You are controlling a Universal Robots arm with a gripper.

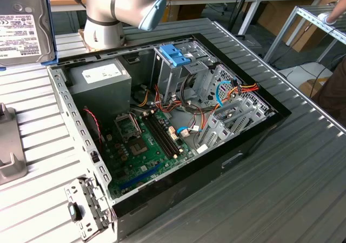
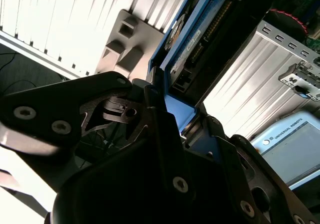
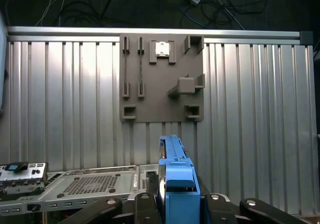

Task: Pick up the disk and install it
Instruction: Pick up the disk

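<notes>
The disk [image 1: 24, 24], a grey metal drive with a white label and a light-blue carrier edge, hangs in the air at the exterior view's upper left, above the ribbed table and beside the open computer case [image 1: 216, 170]. In both wrist views my gripper [image 3: 177, 206] is shut on it: the black fingers [image 3: 145, 206] clamp the blue carrier of the disk [image 3: 175, 169] from both sides. In the second wrist view the disk [image 2: 192, 37] stands edge-on, reaching away from my gripper [image 2: 167, 112].
Inside the case a tall metal drive cage carries a blue-handled carrier [image 1: 175, 53], with loose cables and the motherboard [image 1: 143, 145] beside it. A grey fixture plate [image 3: 160, 82] lies on the ribbed table. The arm's base [image 1: 102, 29] stands behind the case. A person [image 1: 332, 86] is at the exterior view's right edge.
</notes>
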